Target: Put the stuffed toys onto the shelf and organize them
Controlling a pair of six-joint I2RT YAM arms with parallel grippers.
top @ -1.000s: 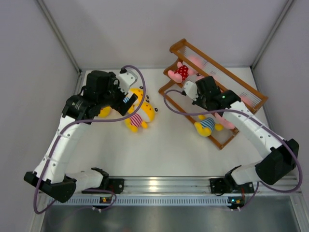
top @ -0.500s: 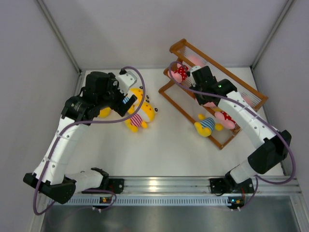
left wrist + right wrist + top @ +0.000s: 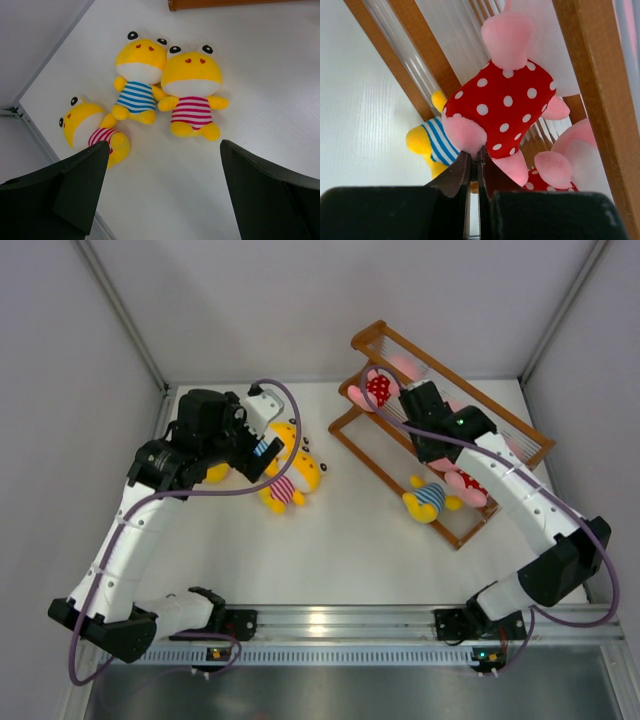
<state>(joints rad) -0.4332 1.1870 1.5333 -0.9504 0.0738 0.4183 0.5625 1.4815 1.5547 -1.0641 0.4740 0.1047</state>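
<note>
Near end of the shelf (image 3: pixel 590 75): a racked yellow toy (image 3: pixel 428 498) in blue stripes with a racked pink toy (image 3: pixel 468 485) touching it, both low on the shelf. They look settled to us.

Mid, on the table (image 3: pixel 280 60): three loose yellow ones in a cluster. Pink-striped toy (image 3: pixel 191 90) is face up, blue-striped toy (image 3: pixel 137 80) touches its arm, and the third toy (image 3: pixel 87 130) is just beside them, near the table edge. Left gripper (image 3: pixel 164 150) hangs over them, jaws spread wide, nothing in them.

Middle of the shelf: right gripper (image 3: pixel 475 155) is clenched, tips against a foot of the dotted toy (image 3: pixel 502 107). We can't tell whether plush is pinched or only touched, nor which tier it sits on.

Our read: the step is seating that dotted toy. To do it well we'd push on the body, not the floppy foot, in short nudges along the rods (image 3: pixel 460 35). We'd keep the tips off those thin rods and leave room for the three on the table.

Look of it: pink plush, red outfit with white dots, stubby limbs. It looks soft, so we expect it to sag between rods.
</note>
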